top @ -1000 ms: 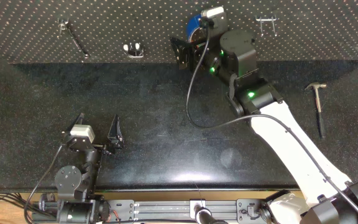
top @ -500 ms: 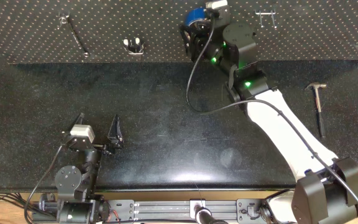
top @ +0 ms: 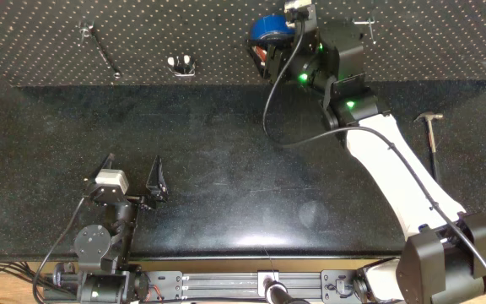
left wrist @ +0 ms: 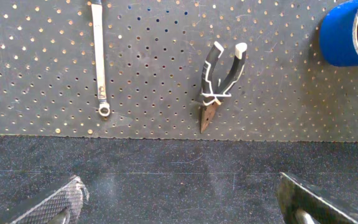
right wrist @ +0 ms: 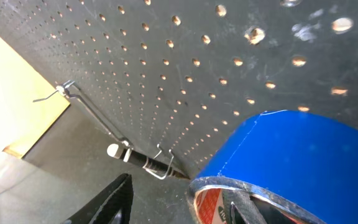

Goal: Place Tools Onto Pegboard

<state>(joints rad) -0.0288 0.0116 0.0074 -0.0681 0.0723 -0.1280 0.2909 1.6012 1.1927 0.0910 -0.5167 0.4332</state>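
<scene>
Wrench (top: 101, 49) left of pliers (top: 181, 65) on pegboard (top: 209, 34)

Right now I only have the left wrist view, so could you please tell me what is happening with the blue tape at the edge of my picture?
Observer: The right gripper is at the tape, up against the pegboard.
Operator: Thank you. Is any tool off the board?
Observer: Yes, a hammer lies on the table, far out on the right arm's side.
Operator: Is anything touching it?
Observer: No, it lies by itself, with its head toward the pegboard.
</scene>
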